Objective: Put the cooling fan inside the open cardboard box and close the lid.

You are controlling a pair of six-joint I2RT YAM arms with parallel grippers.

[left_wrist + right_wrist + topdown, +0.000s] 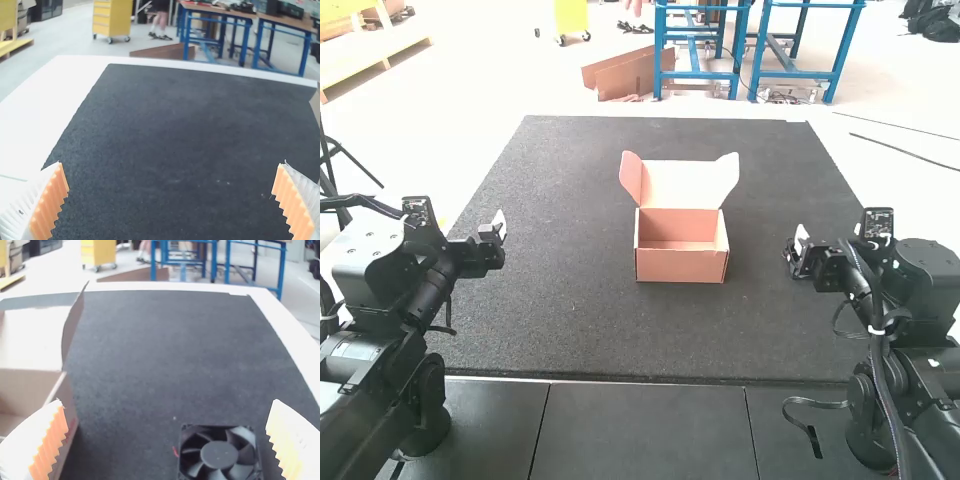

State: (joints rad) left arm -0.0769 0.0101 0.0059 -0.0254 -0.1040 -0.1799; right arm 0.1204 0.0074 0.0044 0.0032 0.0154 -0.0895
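Table [30,115], white, carrying a coarse black mat [570,300] that is lying spread over most of its top. Standing at the mat's near edge, one at each side and well apart: left arm [380,260] and right arm [920,270], both dark, both pointing inward toward the middle. Sitting at the centre of the mat: cardboard box [680,258], open, its lid [678,180] rearing upright along the far wall, two side tabs poking up at the lid's corners. Hovering high over bare mat, well off the box's left side: left gripper [492,232], its white ribbed fingers [45,200] with orange pads spreading wide and gripping nothing. Hanging near the box's right wall: right gripper [800,255], fingers [42,445] likewise splayed and released, framing the fan in the wrist view, with the box's wall and raised lid showing just beside one of them. Lying flat on the mat outside the box, to its right: cooling fan [220,454], black and square-framed, blades facing up, resting below those parted fingers and not yet inside the cardboard.
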